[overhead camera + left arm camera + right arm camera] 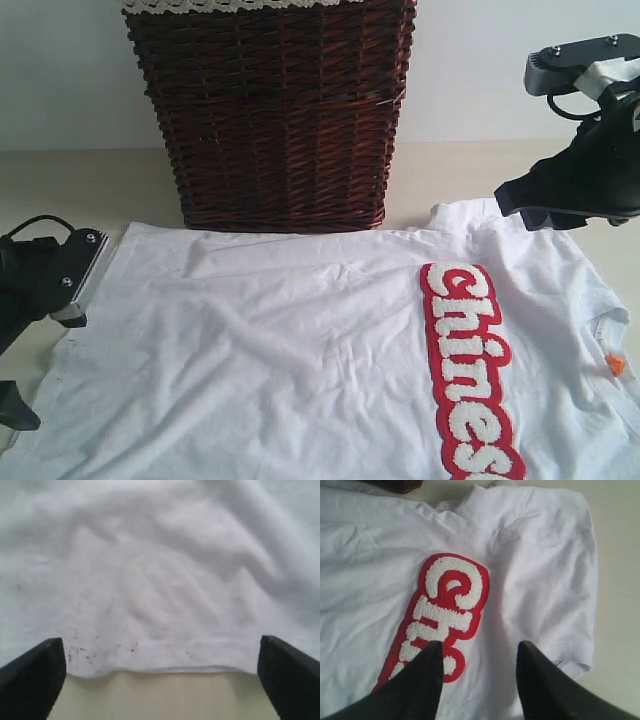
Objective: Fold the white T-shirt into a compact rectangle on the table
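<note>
The white T-shirt (300, 350) lies spread flat on the table (80, 185), its red-outlined fuzzy lettering (470, 370) towards the right and its orange tag (615, 365) at the collar. My left gripper (25, 395) sits at the shirt's left edge. In the left wrist view it (160, 645) is open, its fingers wide apart on either side of the speckled hem (165, 669), holding nothing. My right gripper (530, 205) hovers over the far right sleeve (565, 580). Its dark fingers (427, 675) are open above the cloth beside the lettering (447, 605), gripping nothing.
A dark brown wicker basket (270, 110) with a lace-trimmed liner stands right behind the shirt's far edge. Bare beige table shows to the far left and behind the right sleeve (615, 555). The shirt runs off the near edge of the exterior view.
</note>
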Tool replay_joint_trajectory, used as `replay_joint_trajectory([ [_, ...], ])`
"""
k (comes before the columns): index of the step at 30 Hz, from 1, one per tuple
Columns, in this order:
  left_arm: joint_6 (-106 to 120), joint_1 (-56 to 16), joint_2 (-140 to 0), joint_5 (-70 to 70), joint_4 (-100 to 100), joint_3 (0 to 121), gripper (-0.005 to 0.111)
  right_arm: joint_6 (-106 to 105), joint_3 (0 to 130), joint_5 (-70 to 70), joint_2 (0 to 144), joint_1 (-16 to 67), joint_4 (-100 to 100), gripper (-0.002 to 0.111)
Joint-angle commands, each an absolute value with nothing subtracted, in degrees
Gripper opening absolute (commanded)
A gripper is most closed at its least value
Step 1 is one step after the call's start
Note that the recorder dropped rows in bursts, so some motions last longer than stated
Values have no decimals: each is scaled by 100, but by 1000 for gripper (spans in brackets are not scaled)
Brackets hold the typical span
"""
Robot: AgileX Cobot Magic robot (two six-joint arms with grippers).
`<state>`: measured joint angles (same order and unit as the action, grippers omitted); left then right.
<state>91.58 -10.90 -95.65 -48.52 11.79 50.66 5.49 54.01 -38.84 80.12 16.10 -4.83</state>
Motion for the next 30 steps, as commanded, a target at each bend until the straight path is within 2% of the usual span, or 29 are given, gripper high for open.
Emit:
replay_joint_trajectory([
  [1, 9241, -1072, -9948, -4208, 1218, 5065, 105, 499, 5437, -3799, 7973, 1594, -501, 46],
  [9, 9080, -1010, -10637, -4043, 797, 5180, 105, 440, 5437, -3784, 7973, 1594, -501, 46],
  [14, 9113, -1010, -10706, -3410, 747, 5193, 105, 430, 5437, -3818, 7973, 1594, -483, 46],
  [21, 9381, -1010, -10545, -3826, 768, 5193, 105, 414, 5437, -3805, 7973, 1594, -483, 46],
  [26, 9307, -1010, -10545, -4611, 807, 5193, 105, 414, 5437, -3839, 7973, 1594, -483, 46],
  [30, 9225, -1010, -10556, -4595, 811, 5193, 105, 414, 5437, -3863, 7973, 1594, -473, 46],
])
